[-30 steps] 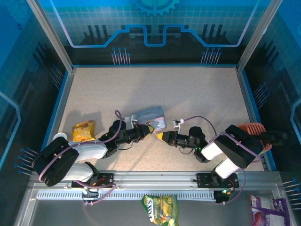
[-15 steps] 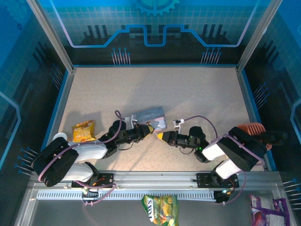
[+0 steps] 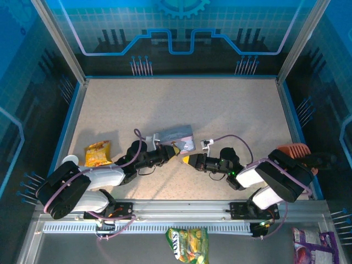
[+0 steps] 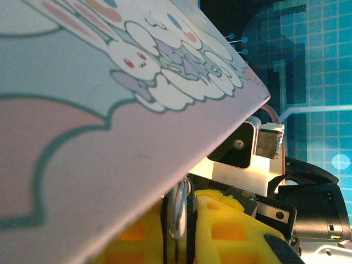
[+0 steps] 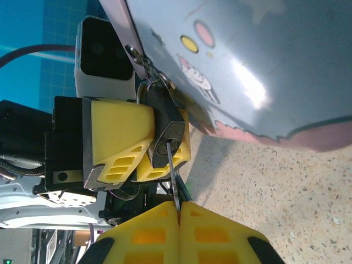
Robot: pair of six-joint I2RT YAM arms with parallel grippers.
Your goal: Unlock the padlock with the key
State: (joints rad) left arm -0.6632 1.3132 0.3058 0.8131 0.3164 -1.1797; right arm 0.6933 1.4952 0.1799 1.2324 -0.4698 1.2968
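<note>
Padlock [image 5: 165, 129] and key must share one line, and we follow this line from near to far in the right wrist view. Nearest, the right gripper [image 5: 179, 212] has its yellow fingers pressed together on the key [image 5: 172, 179]. The thin blade points straight away from it, up to the keyhole in the dark padlock body; how deep it sits we cannot tell. The left gripper [image 5: 144, 157] clamps the padlock from both sides. Behind, the shackle hangs on the pale blue tin [image 5: 258, 60]. We judge the next move is a turn around the blade's axis.
</note>
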